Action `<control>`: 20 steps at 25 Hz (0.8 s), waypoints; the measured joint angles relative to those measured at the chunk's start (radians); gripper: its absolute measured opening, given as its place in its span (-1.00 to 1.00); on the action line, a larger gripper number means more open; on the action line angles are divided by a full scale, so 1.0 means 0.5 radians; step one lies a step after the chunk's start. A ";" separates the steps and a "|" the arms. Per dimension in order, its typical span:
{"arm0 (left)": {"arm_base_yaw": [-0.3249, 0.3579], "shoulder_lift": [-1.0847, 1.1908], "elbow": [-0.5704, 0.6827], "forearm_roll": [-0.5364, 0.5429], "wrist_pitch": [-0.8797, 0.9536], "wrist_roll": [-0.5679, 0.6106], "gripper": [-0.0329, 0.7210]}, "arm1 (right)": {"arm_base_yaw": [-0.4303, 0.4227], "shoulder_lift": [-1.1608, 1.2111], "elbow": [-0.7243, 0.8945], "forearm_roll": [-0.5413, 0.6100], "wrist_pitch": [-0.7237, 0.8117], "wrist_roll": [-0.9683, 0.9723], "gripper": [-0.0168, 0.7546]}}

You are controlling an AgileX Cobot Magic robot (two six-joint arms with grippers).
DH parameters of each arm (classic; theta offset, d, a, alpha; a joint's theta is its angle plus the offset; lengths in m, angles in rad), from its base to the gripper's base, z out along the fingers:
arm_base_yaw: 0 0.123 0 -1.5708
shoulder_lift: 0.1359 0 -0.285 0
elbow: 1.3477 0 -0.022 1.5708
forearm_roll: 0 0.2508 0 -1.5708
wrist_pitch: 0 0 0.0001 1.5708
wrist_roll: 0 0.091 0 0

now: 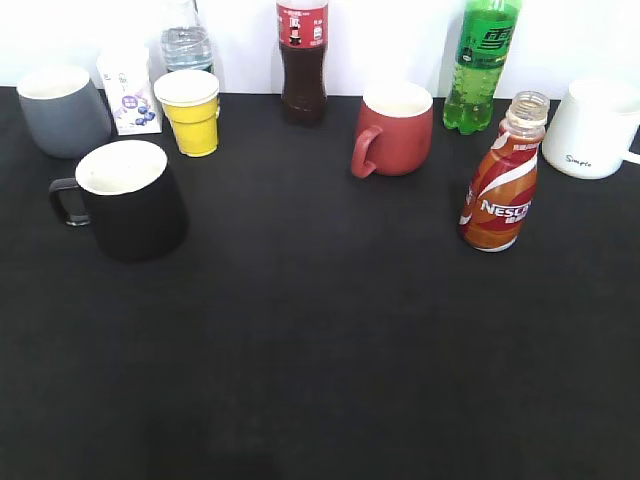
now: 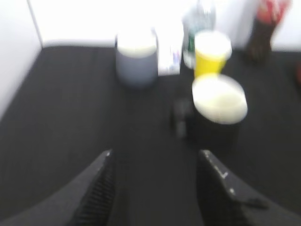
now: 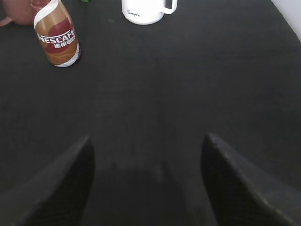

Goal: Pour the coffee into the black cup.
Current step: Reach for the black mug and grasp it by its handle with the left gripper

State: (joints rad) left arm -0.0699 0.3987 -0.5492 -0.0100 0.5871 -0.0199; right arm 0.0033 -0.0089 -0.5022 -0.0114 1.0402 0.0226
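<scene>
One coffee bottle (image 1: pixel 501 185) stands upright on the right part of the black surface (image 1: pixel 320 360), with its cap off and the clear neck open at the top. Its orange-red and white label reads NESCAFE. The black cup (image 1: pixel 130 198) stands well apart from it, on the left part of the surface, upright, with its handle pointing to the left and its white inside visible.

Between them, more to the back, is a dark red mug (image 1: pixel 393 129). Behind the coffee bottle stands a green soda bottle (image 1: pixel 481 62), and to its right a white mug (image 1: pixel 598 128). Near the black cup, toward the back, are a grey mug (image 1: pixel 62 110), a small carton (image 1: pixel 128 92), a yellow cup (image 1: pixel 190 111) and a clear water bottle (image 1: pixel 186 40). A dark cola bottle (image 1: pixel 302 60) stands at the back middle.

Both tools hold nothing. The left tool (image 2: pixel 155 188) has its fingers apart above the bare surface, with the black cup ahead of it; this view is blurred. The right tool (image 3: pixel 148 183) also has its fingers apart, and the coffee bottle is ahead to its left.
</scene>
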 joint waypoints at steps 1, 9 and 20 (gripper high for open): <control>0.000 0.175 0.000 0.000 -0.197 0.000 0.20 | 0.000 0.000 0.000 0.000 0.000 0.000 0.48; -0.063 1.244 0.388 -0.148 -1.605 0.000 0.19 | 0.000 0.000 0.000 0.000 0.000 0.002 0.48; -0.372 1.806 0.485 -0.223 -2.035 0.000 0.07 | 0.000 0.000 0.000 0.000 0.000 0.002 0.48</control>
State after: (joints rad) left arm -0.2557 1.3017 -0.3068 -0.1213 -0.4303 -0.0199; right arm 0.0033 -0.0089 -0.5022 -0.0114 1.0402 0.0233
